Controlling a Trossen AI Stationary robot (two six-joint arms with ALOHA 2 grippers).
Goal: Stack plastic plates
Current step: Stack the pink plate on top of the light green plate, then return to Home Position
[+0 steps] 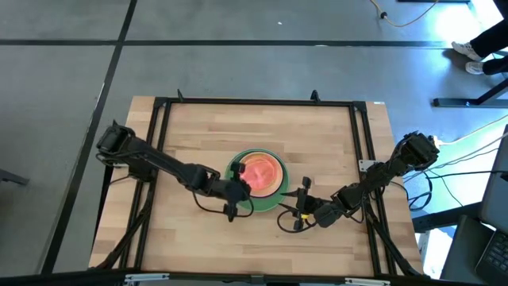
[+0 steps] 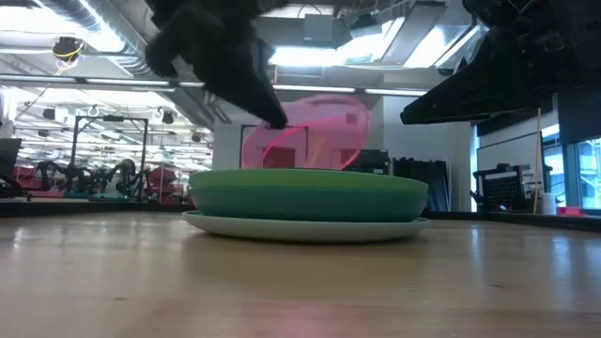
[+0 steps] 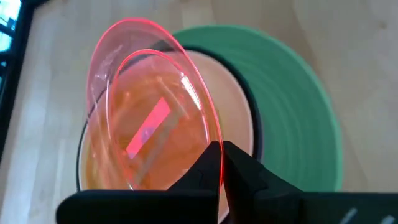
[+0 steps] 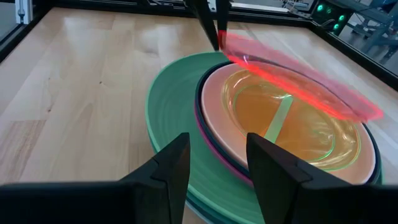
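Observation:
A stack of plates sits mid-table: a pale plate at the bottom, then teal, light green, a navy rim, magenta, peach and a translucent orange plate on top. My left gripper, at the stack's left side, is shut on a translucent red-pink plate tilted over the stack. My right gripper hovers open at the stack's near-right side and touches nothing. My left gripper pinches the red-pink plate's rim between its two fingers, one on each face. The fingers come from the table's left, slanting down. The plate is tilted, with the held edge raised above the stack. Whether its opposite edge touches the stack, I cannot tell.
A black frame borders the wooden tabletop. Bare wood lies all around the stack. Cables trail near my right gripper. A person's feet show on the floor beyond the table's far right corner.

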